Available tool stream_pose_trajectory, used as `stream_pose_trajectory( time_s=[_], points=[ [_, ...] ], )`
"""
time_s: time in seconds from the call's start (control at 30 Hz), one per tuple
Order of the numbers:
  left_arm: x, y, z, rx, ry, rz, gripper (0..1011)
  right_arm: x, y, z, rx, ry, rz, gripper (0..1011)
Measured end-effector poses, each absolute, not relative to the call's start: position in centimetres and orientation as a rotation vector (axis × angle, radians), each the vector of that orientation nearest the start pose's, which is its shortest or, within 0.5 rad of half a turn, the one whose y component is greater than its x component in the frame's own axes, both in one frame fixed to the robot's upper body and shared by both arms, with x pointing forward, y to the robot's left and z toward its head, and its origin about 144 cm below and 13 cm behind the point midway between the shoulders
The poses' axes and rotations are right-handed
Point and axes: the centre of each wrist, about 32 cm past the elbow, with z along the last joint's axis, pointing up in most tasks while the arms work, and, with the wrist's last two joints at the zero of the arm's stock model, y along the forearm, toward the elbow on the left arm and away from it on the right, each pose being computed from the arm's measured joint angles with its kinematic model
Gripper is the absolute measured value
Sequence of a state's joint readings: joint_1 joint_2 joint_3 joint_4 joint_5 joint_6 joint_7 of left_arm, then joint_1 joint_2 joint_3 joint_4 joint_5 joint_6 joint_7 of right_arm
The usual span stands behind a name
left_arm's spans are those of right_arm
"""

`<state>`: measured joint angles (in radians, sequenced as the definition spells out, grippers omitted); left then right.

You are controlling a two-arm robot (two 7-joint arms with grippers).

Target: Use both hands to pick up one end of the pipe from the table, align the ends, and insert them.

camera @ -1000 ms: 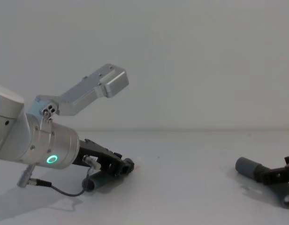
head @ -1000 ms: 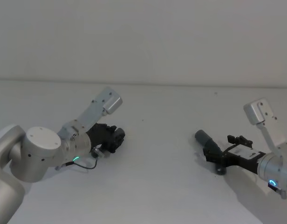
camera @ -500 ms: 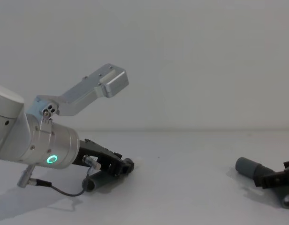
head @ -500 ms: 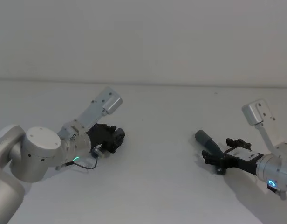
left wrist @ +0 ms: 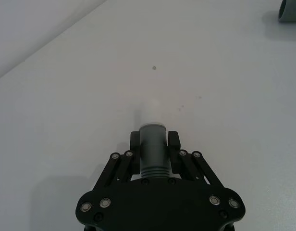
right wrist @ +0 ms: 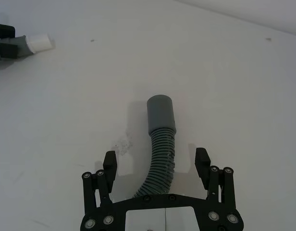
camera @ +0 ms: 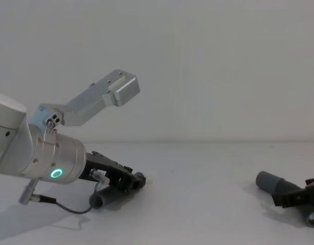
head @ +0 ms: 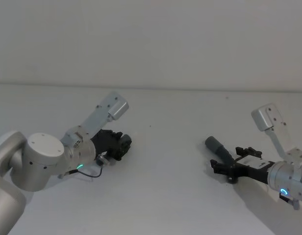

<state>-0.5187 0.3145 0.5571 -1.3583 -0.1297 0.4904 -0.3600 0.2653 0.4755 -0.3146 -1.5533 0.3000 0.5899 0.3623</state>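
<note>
Gripping short hose [left wrist: 153, 159] w/ L pincer [left wrist: 154, 140], clenched | R pincer [right wrist: 155, 156] released, straddling long hose [right wrist: 161, 115]

In the head view, the shorter hose piece [left wrist: 152, 144] sits on the table [head: 165, 191] at lower left, clamped in the left gripper [head: 120, 144], well apart from the longer hose piece [head: 217, 147] lying at right between the right gripper's [head: 229, 159] spread fingers.

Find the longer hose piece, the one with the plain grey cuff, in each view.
Head: longer hose piece, right of centre.
Chest: low, near the right edge.
Left wrist: its cuff far off, cut by the frame.
Right wrist: close, straddled by the open right gripper.
Shared landmark: the left gripper, shut on the shorter piece.
</note>
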Motion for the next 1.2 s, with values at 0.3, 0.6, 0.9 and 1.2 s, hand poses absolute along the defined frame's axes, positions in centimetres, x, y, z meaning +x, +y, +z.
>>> stream_pose_trajectory(
  time_s=[0.3, 0.6, 0.9, 1.2],
  points=[
    [56.51, 18.18, 122.36, 0.553, -0.011, 0.862, 330, 51.56, -27.6, 121.15, -0.519, 0.24, -0.992, 1001],
    [56.51, 18.18, 122.36, 0.553, -0.011, 0.862, 330, 51.61, -27.51, 121.16, -0.521, 0.246, -0.992, 867],
    [56.51, 18.18, 122.36, 0.553, -0.011, 0.862, 330, 51.63, -27.47, 121.15, -0.523, 0.25, -0.992, 602],
    [56.51, 18.18, 122.36, 0.553, -0.011, 0.862, 330, 51.65, -27.43, 121.16, -0.523, 0.252, -0.992, 304]
  ],
)
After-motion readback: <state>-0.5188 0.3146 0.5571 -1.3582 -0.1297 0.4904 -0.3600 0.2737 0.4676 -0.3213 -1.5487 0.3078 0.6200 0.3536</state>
